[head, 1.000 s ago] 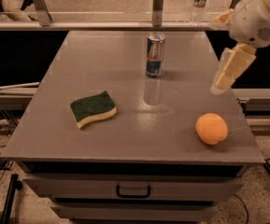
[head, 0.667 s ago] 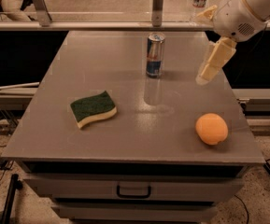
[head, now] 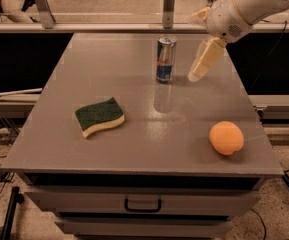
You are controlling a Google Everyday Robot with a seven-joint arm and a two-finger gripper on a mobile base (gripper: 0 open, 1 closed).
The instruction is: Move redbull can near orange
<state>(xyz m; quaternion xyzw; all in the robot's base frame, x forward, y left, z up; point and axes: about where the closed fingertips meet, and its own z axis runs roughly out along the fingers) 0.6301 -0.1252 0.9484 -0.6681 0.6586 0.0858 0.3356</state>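
Tool (head: 200, 66) has been shifted left, now just right of the redbull can (head: 166, 59) near the table (head: 134, 154) far edge; it is open. Orange (head: 226, 138) is seen by the near right corner.

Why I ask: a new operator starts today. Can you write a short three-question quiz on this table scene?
1. Which lies nearest the grey table's front right corner: the round matte orange, the slim blue and silver metal redbull can, or the green and yellow sponge?
2. The cream-coloured gripper hangs: A) over the sponge, B) close beside the can, on its right in view, C) on the orange.
3. True or false: the can touches the orange.
Key: 1 the orange; 2 B; 3 false.
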